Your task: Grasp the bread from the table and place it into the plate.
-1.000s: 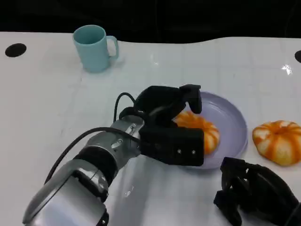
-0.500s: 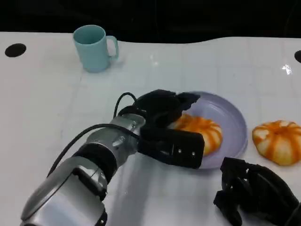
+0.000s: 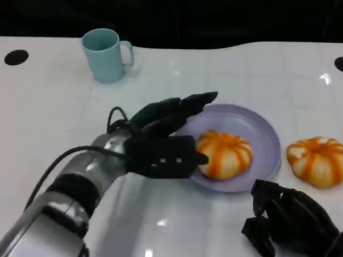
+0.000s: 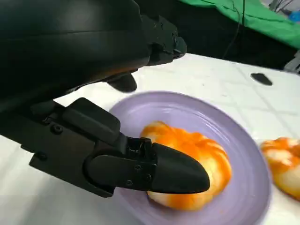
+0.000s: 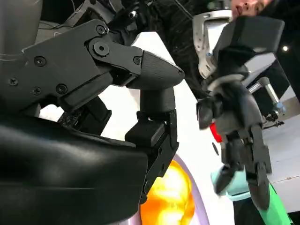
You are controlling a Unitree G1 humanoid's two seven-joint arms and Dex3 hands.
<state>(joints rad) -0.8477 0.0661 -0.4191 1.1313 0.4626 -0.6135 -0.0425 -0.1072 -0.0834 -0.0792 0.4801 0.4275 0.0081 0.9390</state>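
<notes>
On the plate (image 3: 265, 136), the bread (image 3: 225, 154) lies just beside the spread, empty left hand (image 3: 163, 142)

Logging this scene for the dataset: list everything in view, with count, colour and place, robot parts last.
bread on the plate: one, orange and white, lying in the plate, held by neither hand
bread on the table: one, orange and white, on the table right of the plate, apart from it
plate: one, pale purple, middle of the table
mug: one, light teal, far left of the table, upright, handle to the right
table: one, white, with dark round holes at its far left and right edges
left hand: one, black, fingers spread, beside the plate's left rim, holding nothing
right hand: one, black, low at the near right, fingers curled in, nothing in it
</notes>
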